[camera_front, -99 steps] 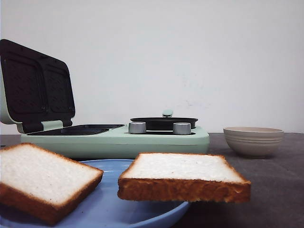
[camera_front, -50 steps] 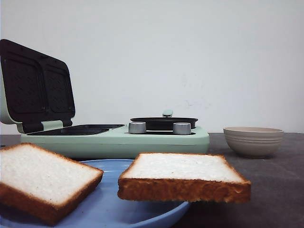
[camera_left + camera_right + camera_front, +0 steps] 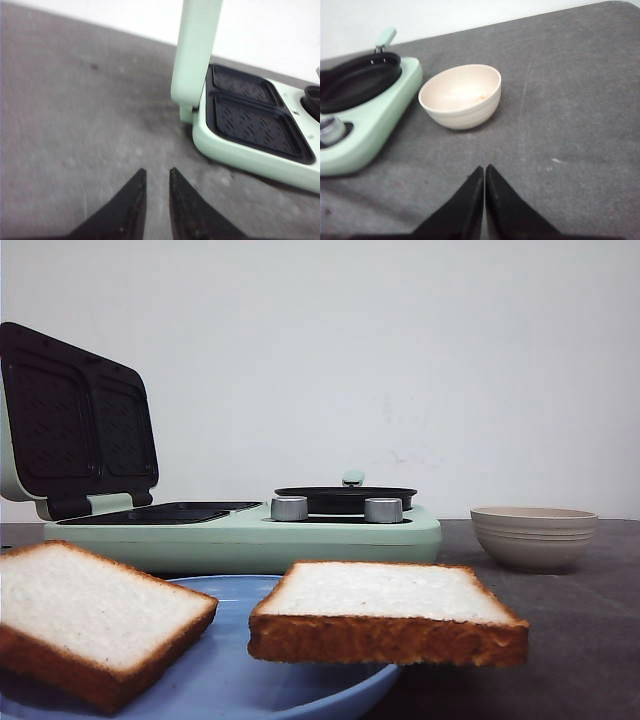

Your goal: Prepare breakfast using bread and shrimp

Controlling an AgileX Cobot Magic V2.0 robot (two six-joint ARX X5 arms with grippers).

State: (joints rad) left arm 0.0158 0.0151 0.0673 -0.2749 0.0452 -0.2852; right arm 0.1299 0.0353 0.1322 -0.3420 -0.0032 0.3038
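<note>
**Operator:** Report end effector status.

**Unit:** My left gripper [image 3: 152,187] has its fingers close together with a narrow gap between the tips, and it holds nothing. It hangs over bare grey table [image 3: 75,110], near the hinge side of the green sandwich maker [image 3: 240,150]. My right gripper [image 3: 484,182] has its fingertips pressed together, also empty, over the table in front of the beige bowl [image 3: 461,97].

**Operator:** Locate the task items.

**Unit:** Two bread slices sit on the blue plate [image 3: 225,680] at the front. The left slice [image 3: 90,615] lies tilted on the plate. The right slice [image 3: 385,615] overhangs the plate rim on the right. The shrimp [image 3: 481,98] show only as faint orange flecks inside the bowl; count and shape cannot be resolved. The sandwich maker's lid [image 3: 75,420] stands open, both grill wells exposed, and a small black pan [image 3: 345,498] sits on its right half.

**Operator:** List the hazards from this state.

**Unit:** My judgement, not an observation:
1. Neither gripper is open enough to take a slice. Approaching the bread this way would push it rather than grasp it.
2. The overhanging slice is poorly supported. A downward or sideways contact could tip it off the plate.
3. Bread is soft. Excess closing force would crush it.
4. The raised lid stands close to my left arm's path. A careless sweep could knock it shut.
5. The shrimp are small and lie low in the bowl. A steep reach could strike the rim and shift the bowl.
</note>
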